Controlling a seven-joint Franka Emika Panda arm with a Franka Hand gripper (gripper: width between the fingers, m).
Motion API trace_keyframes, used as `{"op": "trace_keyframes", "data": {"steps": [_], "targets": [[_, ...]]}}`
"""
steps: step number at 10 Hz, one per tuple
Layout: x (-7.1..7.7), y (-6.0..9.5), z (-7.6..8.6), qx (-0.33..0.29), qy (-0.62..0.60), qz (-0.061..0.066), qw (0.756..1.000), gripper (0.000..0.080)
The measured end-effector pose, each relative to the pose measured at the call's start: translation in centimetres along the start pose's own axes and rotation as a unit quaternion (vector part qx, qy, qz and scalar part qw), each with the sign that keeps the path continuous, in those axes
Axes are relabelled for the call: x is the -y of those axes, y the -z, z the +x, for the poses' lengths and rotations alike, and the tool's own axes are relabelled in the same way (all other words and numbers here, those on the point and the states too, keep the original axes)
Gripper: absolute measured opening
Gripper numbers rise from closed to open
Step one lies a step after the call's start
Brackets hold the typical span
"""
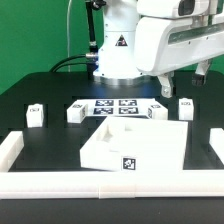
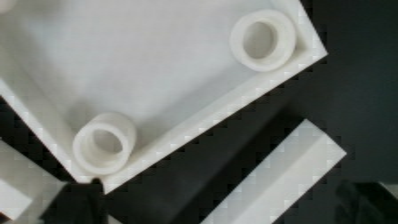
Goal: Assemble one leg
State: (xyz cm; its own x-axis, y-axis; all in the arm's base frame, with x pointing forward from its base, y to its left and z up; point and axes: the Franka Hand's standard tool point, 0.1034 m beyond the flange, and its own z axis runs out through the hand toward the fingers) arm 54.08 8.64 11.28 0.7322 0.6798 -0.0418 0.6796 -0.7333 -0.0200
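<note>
Several small white legs with marker tags stand in a row behind the panel: one at the exterior view's left (image 1: 35,115), one beside it (image 1: 75,112), one next to the marker board (image 1: 155,110) and one at the right (image 1: 186,108). The large white square panel (image 1: 130,145) lies in the middle. My gripper (image 1: 180,82) hangs above the right-hand legs, its dark fingers apart and holding nothing. The wrist view shows a panel corner (image 2: 143,70) with two raised round sockets and two dark fingers (image 2: 71,195) at the edge; no leg shows there.
The marker board (image 1: 113,105) lies behind the panel by the robot base. White rim bars run along the left (image 1: 15,150), front (image 1: 100,183) and right (image 1: 214,148). A white bar (image 2: 285,170) lies beside the panel corner in the wrist view.
</note>
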Motion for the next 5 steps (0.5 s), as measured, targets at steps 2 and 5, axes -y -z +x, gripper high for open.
{"op": "trace_keyframes", "data": {"steps": [2,5], "targets": [[0.00,0.00,0.00,0.000,0.000,0.000,1.000,0.0650],[0.01,-0.08,-0.02,0.000,0.000,0.001,1.000,0.0650]]}}
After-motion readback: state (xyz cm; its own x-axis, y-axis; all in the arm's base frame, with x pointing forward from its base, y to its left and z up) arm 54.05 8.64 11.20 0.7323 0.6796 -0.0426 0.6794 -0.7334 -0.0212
